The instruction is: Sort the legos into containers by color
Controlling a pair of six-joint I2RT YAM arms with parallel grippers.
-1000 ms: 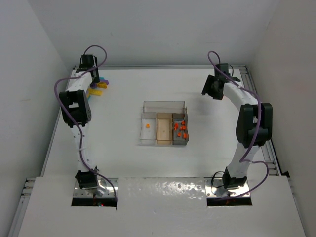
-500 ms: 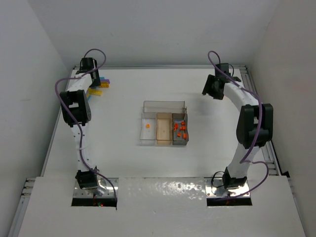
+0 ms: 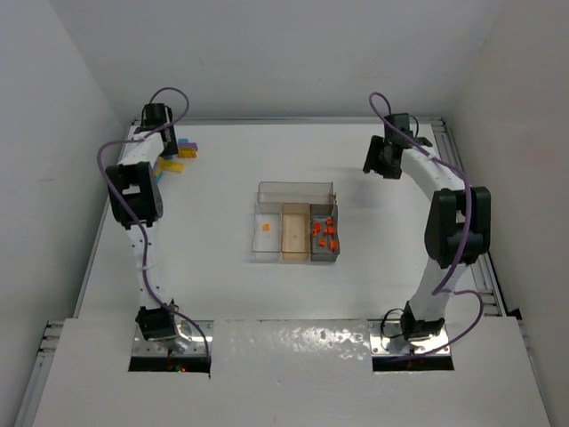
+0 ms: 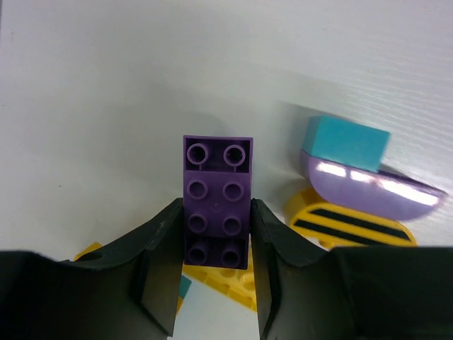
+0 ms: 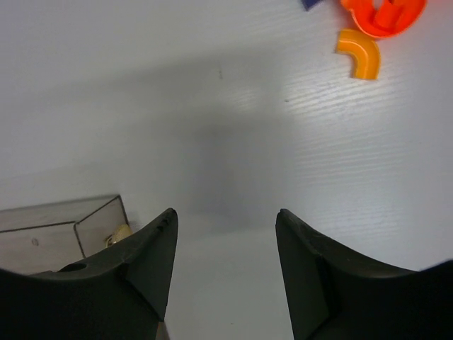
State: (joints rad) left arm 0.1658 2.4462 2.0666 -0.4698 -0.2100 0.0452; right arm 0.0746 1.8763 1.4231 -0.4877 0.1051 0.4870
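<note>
My left gripper (image 4: 216, 204) is shut on a dark purple eight-stud lego (image 4: 216, 173), one finger pressed to each long side. That lego sits over a yellow plate (image 4: 230, 278) in the pile of legos (image 3: 176, 157) at the table's back left, where the left gripper (image 3: 165, 148) is. A teal block (image 4: 348, 142) rests on a lilac curved piece (image 4: 368, 188) to the right. The clear tray of containers (image 3: 258, 252) lies mid-table, with several orange legos (image 3: 326, 233) in its grey section. My right gripper (image 5: 226, 212) is open above bare table at the back right (image 3: 376, 165).
A yellow block with black stripes (image 4: 352, 227) lies under the lilac piece. An orange curved piece (image 5: 359, 54) and a red-orange one (image 5: 383, 13) lie beyond the right gripper. One orange bit (image 3: 266, 227) sits in the tray's left section. White walls surround the table.
The left gripper's fingers have closed onto the purple lego at the pile. The right arm has hardly moved.
</note>
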